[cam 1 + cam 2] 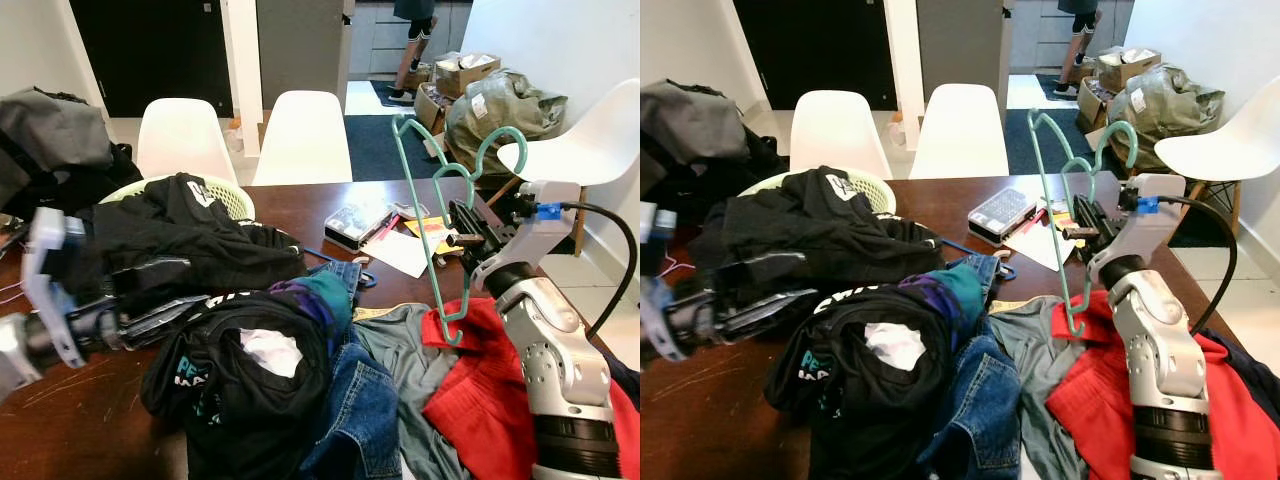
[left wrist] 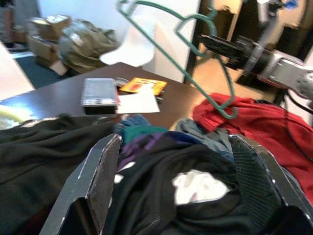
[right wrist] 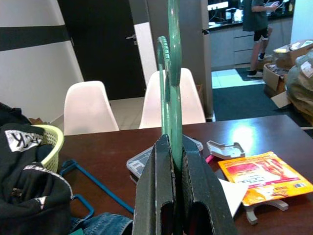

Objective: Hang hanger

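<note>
Two fingers of the right gripper [image 3: 172, 193] pinch the green hanger [image 1: 432, 190] upright above the clothes-strewn table [image 1: 300, 200]; the left gripper [image 2: 183, 181] gapes over dark clothing; a pale basket [image 1: 232, 196] holds black garments

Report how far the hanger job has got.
Done: the right gripper is shut on the green hanger and holds it upright above the red garment. In hand: the left gripper hovers open over the black clothes. Left: no garment is on the hanger, and it hangs nowhere yet.
</note>
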Available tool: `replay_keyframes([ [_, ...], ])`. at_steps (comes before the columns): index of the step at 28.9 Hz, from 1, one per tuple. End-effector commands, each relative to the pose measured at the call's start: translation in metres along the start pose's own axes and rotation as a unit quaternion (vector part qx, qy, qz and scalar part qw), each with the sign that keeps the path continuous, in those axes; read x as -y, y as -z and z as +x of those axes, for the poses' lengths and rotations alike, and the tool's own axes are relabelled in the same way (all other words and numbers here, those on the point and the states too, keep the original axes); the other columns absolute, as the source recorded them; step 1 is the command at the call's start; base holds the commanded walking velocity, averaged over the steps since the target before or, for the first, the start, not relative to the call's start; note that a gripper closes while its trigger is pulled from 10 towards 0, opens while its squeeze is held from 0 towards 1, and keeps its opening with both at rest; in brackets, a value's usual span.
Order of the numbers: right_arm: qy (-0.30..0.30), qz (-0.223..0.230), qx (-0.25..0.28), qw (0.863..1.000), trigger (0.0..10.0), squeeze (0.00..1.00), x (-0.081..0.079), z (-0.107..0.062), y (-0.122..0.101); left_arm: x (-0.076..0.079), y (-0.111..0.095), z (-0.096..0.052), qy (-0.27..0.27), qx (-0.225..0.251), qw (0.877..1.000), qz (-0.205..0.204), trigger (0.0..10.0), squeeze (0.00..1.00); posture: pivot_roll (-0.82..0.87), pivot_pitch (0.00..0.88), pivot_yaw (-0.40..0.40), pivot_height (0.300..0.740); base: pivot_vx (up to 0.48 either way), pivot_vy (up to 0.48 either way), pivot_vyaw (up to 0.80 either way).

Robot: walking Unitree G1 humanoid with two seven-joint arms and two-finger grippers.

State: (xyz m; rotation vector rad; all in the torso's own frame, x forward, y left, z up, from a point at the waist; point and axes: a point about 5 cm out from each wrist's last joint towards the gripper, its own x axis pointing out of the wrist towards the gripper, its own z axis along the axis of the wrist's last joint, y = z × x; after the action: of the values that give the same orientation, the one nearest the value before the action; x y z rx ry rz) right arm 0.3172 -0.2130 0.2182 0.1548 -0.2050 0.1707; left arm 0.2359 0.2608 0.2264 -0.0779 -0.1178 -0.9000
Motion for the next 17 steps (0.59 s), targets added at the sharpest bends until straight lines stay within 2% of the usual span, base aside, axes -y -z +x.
replay_keyframes([
  [1,-0.002,-0.002,0.0,1.0,10.0,0.0,0.0,-0.002,-0.002,-0.003,0.003,-0.008,-0.009,-0.001,1.0,-0.001,10.0,0.0,-0.03,0.0,-0.019,0.74,0.0,0.0,0.0],
  [2,-0.001,-0.002,0.0,1.0,10.0,0.0,0.001,-0.002,-0.002,-0.005,0.003,-0.013,-0.013,0.004,1.0,-0.002,10.0,0.0,-0.02,0.0,-0.022,0.74,0.0,0.0,0.0],
  [4,-0.001,-0.002,0.0,1.0,10.0,0.0,0.001,-0.002,-0.002,-0.005,0.003,-0.013,-0.013,0.004,1.0,-0.002,10.0,0.0,-0.02,0.0,-0.022,0.74,0.0,0.0,0.0],
  [6,-0.003,0.0,-0.002,1.0,10.0,0.0,-0.001,-0.001,0.0,-0.012,0.009,-0.02,-0.029,0.008,1.0,-0.005,10.0,0.0,-0.02,0.0,-0.029,0.74,0.0,0.0,0.0],
  [11,-0.006,0.002,-0.004,1.0,10.0,0.0,-0.003,-0.001,0.001,-0.015,0.016,-0.019,-0.025,0.009,1.0,-0.017,10.0,0.0,-0.01,0.0,-0.03,0.74,0.0,0.0,0.0],
  [13,-0.008,0.003,-0.007,1.0,10.0,0.0,-0.004,-0.002,0.002,-0.023,0.024,-0.01,-0.03,-0.004,1.0,-0.005,10.0,0.0,-0.02,0.0,-0.025,0.74,0.0,0.0,0.0],
  [14,-0.008,0.003,-0.007,1.0,10.0,0.0,-0.004,-0.002,0.002,-0.023,0.024,-0.01,-0.03,-0.004,1.0,-0.005,10.0,0.0,-0.02,0.0,-0.025,0.74,0.0,0.0,0.0],
  [16,-0.008,0.005,-0.014,1.0,10.0,0.0,-0.005,-0.007,0.005,-0.034,0.029,0.006,-0.029,-0.032,0.998,0.034,10.0,0.0,-0.03,0.0,-0.024,0.74,0.0,0.0,0.0],
  [17,-0.007,0.005,-0.016,1.0,10.0,0.0,-0.005,-0.008,0.006,-0.035,0.029,0.009,-0.025,-0.034,0.998,0.037,10.0,0.0,-0.03,0.0,-0.024,0.74,0.0,0.0,0.0],
])
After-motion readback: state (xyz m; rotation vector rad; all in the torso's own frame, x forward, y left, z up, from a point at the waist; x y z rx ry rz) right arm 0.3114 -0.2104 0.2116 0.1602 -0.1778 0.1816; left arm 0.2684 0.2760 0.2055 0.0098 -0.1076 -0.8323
